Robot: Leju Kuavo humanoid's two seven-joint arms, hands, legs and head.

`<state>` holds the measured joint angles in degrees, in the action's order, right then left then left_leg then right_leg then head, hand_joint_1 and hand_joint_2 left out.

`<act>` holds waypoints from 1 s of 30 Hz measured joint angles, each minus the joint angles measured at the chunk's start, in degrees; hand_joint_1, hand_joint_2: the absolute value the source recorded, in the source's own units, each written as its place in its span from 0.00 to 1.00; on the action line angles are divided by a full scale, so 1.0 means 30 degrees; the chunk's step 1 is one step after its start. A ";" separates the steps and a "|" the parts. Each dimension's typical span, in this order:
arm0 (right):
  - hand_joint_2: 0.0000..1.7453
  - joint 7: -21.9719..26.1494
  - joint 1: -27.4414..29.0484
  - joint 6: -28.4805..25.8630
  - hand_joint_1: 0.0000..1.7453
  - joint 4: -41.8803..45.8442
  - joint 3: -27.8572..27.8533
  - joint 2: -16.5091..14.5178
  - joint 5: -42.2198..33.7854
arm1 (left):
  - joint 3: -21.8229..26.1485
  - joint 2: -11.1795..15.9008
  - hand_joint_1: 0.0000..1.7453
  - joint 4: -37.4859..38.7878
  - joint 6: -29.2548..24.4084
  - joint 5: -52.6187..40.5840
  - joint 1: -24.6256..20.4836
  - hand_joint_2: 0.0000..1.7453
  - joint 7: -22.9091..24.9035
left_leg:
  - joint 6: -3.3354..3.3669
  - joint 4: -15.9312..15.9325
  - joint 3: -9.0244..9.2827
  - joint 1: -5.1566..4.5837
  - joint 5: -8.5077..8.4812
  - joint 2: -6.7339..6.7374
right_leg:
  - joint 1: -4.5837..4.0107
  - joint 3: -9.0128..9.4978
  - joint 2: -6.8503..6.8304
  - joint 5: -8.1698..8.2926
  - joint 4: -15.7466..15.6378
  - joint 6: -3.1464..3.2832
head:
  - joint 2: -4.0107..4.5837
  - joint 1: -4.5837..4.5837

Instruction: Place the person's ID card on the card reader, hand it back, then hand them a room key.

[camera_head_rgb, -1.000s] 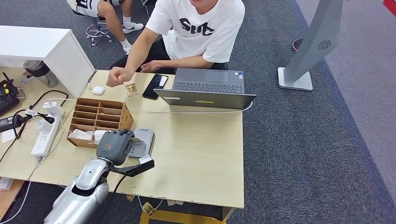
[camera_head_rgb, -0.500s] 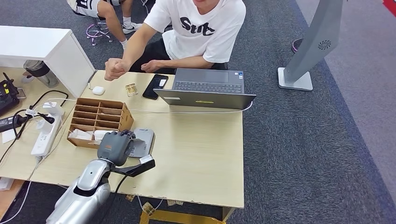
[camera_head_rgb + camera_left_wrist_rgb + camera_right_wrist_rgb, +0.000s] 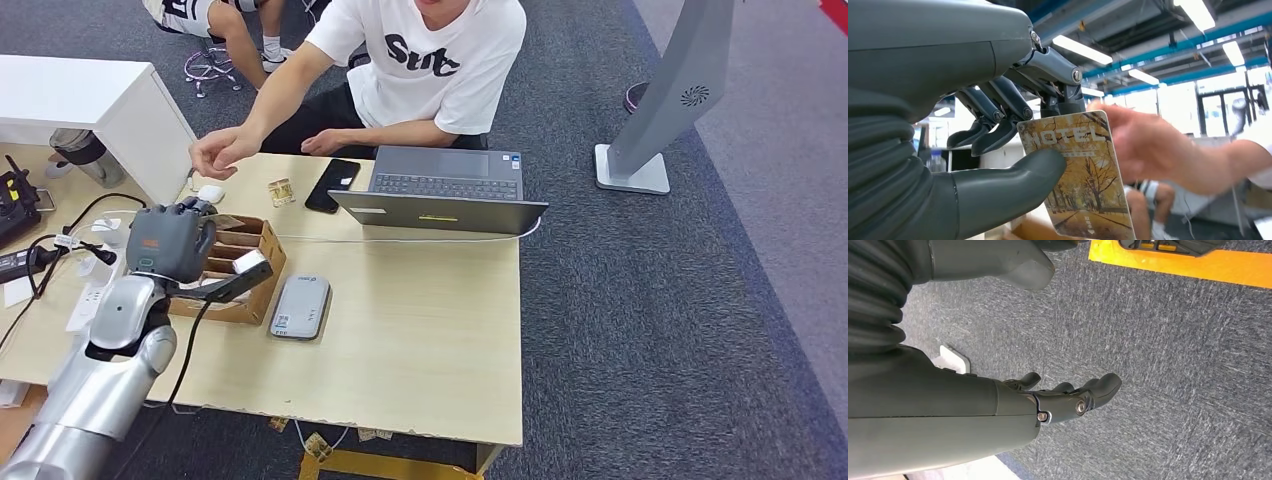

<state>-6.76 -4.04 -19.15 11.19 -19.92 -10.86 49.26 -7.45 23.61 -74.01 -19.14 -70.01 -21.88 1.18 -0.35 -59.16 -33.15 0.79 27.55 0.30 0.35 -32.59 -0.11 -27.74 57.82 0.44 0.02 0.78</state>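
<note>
**Golden room key offered over the organiser**

Left hand (image 3: 172,243) pinches the room key (image 3: 1078,172) between thumb and fingers, raised above the wooden organiser (image 3: 225,262). Person's hand (image 3: 220,152) reaches close. Hold steady; loosen only once they grip. Right hand (image 3: 1048,400) hangs empty, fingers loosely apart.

Office: grey carpet (image 3: 620,300), desk (image 3: 430,310) with laptop (image 3: 440,190), ceiling strip lights (image 3: 1083,50).

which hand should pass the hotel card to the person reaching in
Left. The left hand already pinches the hotel card between thumb and fingers, raised toward the person's hand. The right hand hangs over the carpet, holding nothing.
</note>
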 joint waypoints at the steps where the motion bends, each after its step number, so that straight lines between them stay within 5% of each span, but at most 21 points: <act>1: 1.00 -0.0016 -0.0002 -0.0007 0.00 0.0000 -0.0002 -0.0005 0.0009 | 0.0140 0.0151 1.00 -0.0022 -0.0078 -0.0134 -0.0203 1.00 0.0011 | 0.0000 0.0000 0.0000 0.0000 0.0000 0.0000 | 0.0000 0.0000 0.0000 0.0000 0.0000 0.0000 | 0.0000 0.0000; 15: 1.00 -0.0195 -0.0033 -0.0078 0.00 0.0000 -0.0158 -0.0022 0.0177 | 0.0387 0.0654 1.00 -0.0116 -0.0794 -0.0728 -0.0843 1.00 0.0151 | 0.0002 -0.0001 -0.0001 -0.0007 0.0003 0.0002 | 0.0006 -0.0001 0.0001 -0.0001 -0.0003 -0.0001 | 0.0000 0.0000; 16: 1.00 -0.0222 -0.0033 -0.0096 0.00 0.0000 -0.0197 -0.0022 0.0178 | 0.0387 0.0568 0.92 -0.0116 -0.0923 -0.0661 -0.0823 1.00 0.0144 | 0.0002 -0.0001 -0.0001 -0.0007 0.0003 0.0003 | 0.0005 -0.0001 0.0002 -0.0001 -0.0003 -0.0001 | 0.0000 0.0000; 19: 1.00 -0.0266 -0.0035 -0.0146 0.00 0.0000 -0.0282 -0.0022 0.0186 | 0.0385 0.0307 0.17 -0.0122 -0.1226 -0.0511 -0.0759 1.00 0.0055 | 0.0003 -0.0001 -0.0003 -0.0007 0.0004 0.0002 | 0.0006 -0.0003 0.0002 -0.0001 -0.0004 -0.0001 | 0.0000 0.0004; 20: 1.00 -0.0268 -0.0037 -0.0164 0.00 0.0000 -0.0304 -0.0022 0.0189 | 0.0385 0.0178 0.00 -0.0129 -0.1452 -0.0488 -0.0729 1.00 -0.0002 | 0.0003 -0.0001 -0.0003 -0.0007 0.0004 0.0002 | 0.0006 -0.0003 0.0001 -0.0001 -0.0004 -0.0001 | 0.0000 0.0002; 25: 1.00 -0.0304 -0.0057 -0.0211 0.00 0.0000 -0.0419 -0.0025 0.0249 | 0.0385 -0.0681 0.00 -0.0275 -0.2861 -0.0433 -0.0517 1.00 -0.0222 | 0.0008 -0.0002 -0.0004 -0.0013 0.0007 0.0000 | 0.0008 -0.0002 -0.0002 -0.0001 -0.0007 -0.0002 | 0.0000 0.0000; 30: 1.00 -0.0297 -0.0057 -0.0251 0.00 0.0000 -0.0541 -0.0029 0.0242 | 0.0380 -0.1555 0.00 -0.0869 -0.2408 0.0616 -0.0171 1.00 -0.0474 | 0.0008 -0.0003 -0.0002 -0.0014 0.0007 0.0001 | 0.0009 -0.0002 -0.0001 0.0000 -0.0008 -0.0002 | 0.0000 -0.0002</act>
<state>-7.65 -4.22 -19.91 11.19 -21.54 -10.95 49.99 -6.31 18.94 -76.61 -26.36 -68.17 -22.39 -0.24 -0.32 -59.17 -33.15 0.75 27.57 0.30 0.37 -32.59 -0.12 -27.74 57.79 0.43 0.02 0.77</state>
